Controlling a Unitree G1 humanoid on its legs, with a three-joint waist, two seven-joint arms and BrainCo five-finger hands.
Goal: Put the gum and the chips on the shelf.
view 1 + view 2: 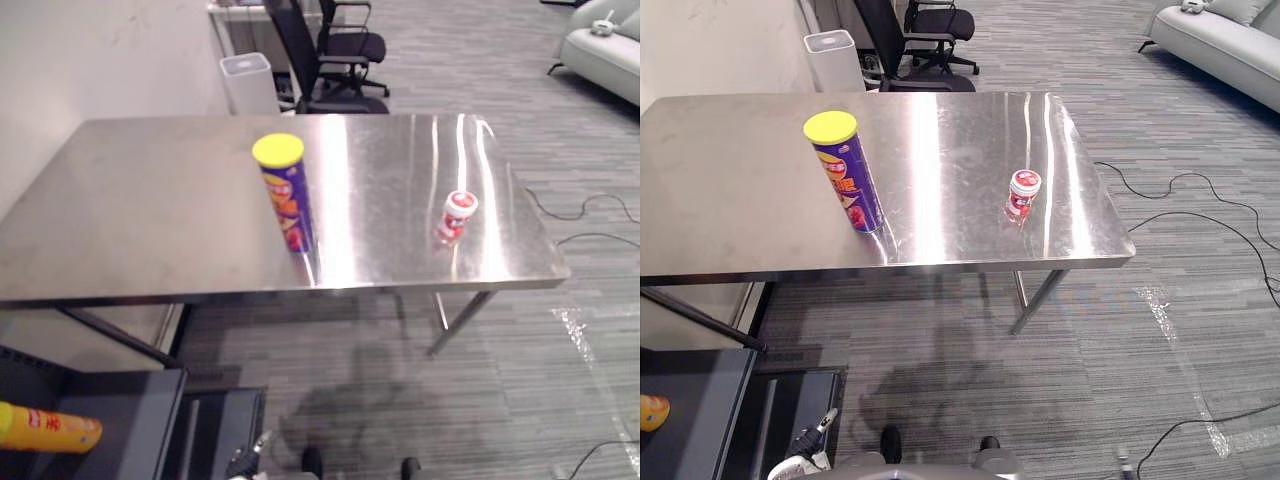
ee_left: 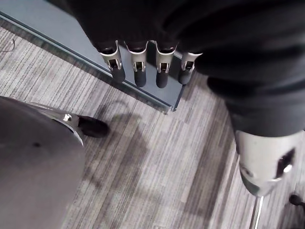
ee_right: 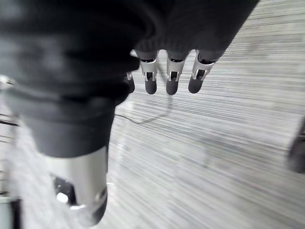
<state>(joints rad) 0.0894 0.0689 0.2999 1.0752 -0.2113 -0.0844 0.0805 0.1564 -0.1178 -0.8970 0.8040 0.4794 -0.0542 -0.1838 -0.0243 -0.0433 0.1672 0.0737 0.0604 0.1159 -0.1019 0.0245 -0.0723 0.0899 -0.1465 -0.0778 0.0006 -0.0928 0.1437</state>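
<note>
Near the table's [image 1: 150, 220] front edge, about midway along it, the chips can [image 1: 285, 195] stands upright under a yellow lid. The gum tub [image 1: 455, 217] sits toward the right edge, well apart from it. I judge the can light and stiff but crushable, with a slick wall, so I would wrap it at mid-height, not by the lid. The tub looks small, hard and light, so a pinch across its sides should do. My left hand [image 2: 139, 67] hangs beside the shelf [image 1: 130, 410], fingers straight, slightly apart, holding nothing. My right hand [image 3: 171, 78] hangs likewise over the floor.
</note>
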